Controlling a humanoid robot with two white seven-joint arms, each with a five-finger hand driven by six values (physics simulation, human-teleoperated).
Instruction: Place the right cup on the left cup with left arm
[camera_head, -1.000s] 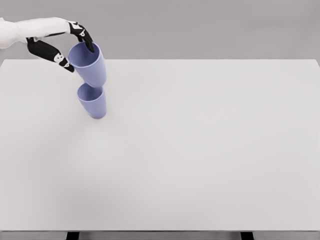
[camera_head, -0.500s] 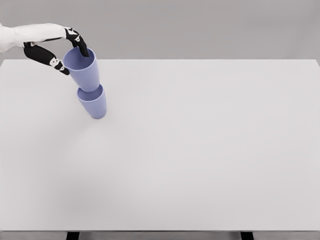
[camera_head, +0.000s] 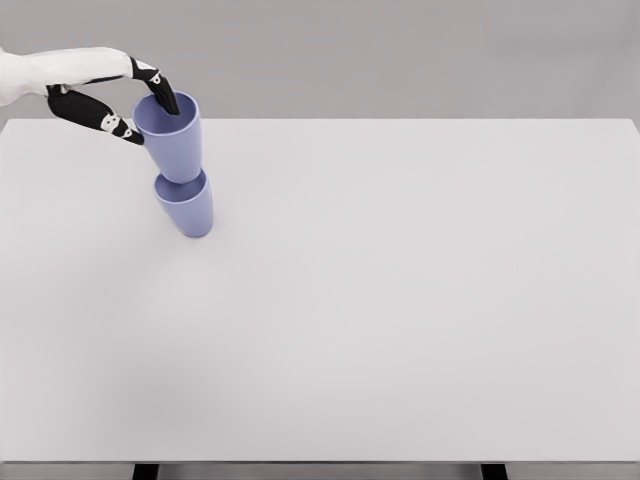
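Two cups of the same pale blue are seen on a wide white table (camera_head: 400, 300), which fills most of the head view and is backed by a plain grey wall (camera_head: 400, 50). The table is marked only by a soft shadow near its left edge. The upper cup (camera_head: 170, 137) is held at the far left of the table, its base set into the mouth of the lower cup (camera_head: 186, 208), which stands upright on the surface. The upper cup is gripped at its rim by the left hand (camera_head: 118, 103), whose arm comes in from the upper left: one black finger (camera_head: 163, 93) is hooked over the rim and into the mouth, while the other dark fingers are pressed against the outer wall on the left side. Compared with half a second ago, the upper cup is seen to have been brought nearer to upright and shifted slightly to the right, so that it sits more squarely over the lower one; a second ago it was held higher and tilted more. The lower cup has not been moved.
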